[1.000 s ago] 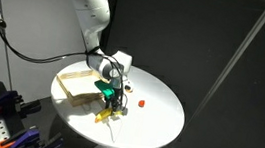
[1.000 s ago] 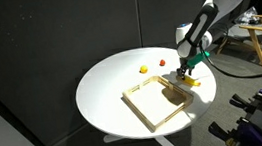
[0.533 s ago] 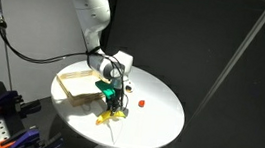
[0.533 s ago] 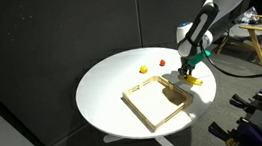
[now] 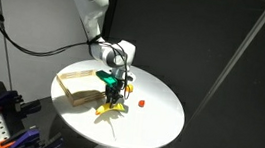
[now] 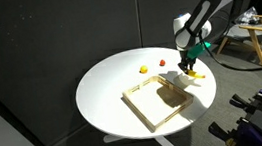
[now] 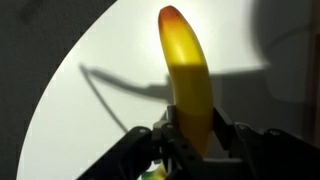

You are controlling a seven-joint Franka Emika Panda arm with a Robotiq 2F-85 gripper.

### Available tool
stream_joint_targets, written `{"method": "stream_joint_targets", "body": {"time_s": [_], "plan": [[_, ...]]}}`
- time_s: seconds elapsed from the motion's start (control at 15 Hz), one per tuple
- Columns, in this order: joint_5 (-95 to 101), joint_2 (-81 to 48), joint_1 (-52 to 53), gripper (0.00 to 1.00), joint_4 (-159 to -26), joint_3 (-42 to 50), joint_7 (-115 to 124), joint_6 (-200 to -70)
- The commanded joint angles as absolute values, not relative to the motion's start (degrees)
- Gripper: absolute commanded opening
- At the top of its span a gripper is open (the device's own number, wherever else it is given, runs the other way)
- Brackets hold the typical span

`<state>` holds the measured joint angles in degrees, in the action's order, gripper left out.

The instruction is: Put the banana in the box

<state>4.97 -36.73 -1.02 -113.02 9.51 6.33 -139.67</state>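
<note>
Dark room, round white table (image 5: 158,112): in an exterior view, 1 box (image 5: 74,85), 1 red object (image 5: 140,102) and 1 banana (image 5: 108,108), held by the gripper (image 5: 116,94) beside the box, higher than 0.5 s ago. In an exterior view, 1 yellow ball (image 6: 143,69) sits behind the box. Wrist view: jaws clamped on the banana's middle, white tabletop beyond.

I'm looking at a round white table (image 5: 158,117) that is standing against a black backdrop (image 5: 225,54), which is filling most of both exterior views (image 6: 47,43). Strong light is falling on the tabletop (image 6: 109,96) and throwing sharp dark shadows across it, as I'm also seeing in the wrist view (image 7: 80,110). A pale wooden armchair (image 6: 261,37) is sitting behind the table's edge, in a brighter corner of the room.
</note>
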Motion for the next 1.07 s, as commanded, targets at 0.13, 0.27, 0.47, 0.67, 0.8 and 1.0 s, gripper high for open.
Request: {"method": "stream_joint_targets", "body": {"time_s": [0.13,0.27,0.47,0.67,0.8,1.0], "plan": [[6.05,-29.61,-0.15,0.15,-117.61,6.89,4.58,-136.78],[5.73,-28.29,0.32,0.15,-118.77,5.50,4.42,-137.03],[5.42,-27.05,1.13,0.15,-120.12,3.50,4.25,-137.33],[5.17,-26.54,2.16,0.15,-120.91,1.84,4.34,-137.51],[5.37,-26.54,3.10,0.15,-121.11,1.09,4.67,-137.62],[5.36,-26.96,4.44,0.15,-121.27,0.06,5.05,-138.78]]}}
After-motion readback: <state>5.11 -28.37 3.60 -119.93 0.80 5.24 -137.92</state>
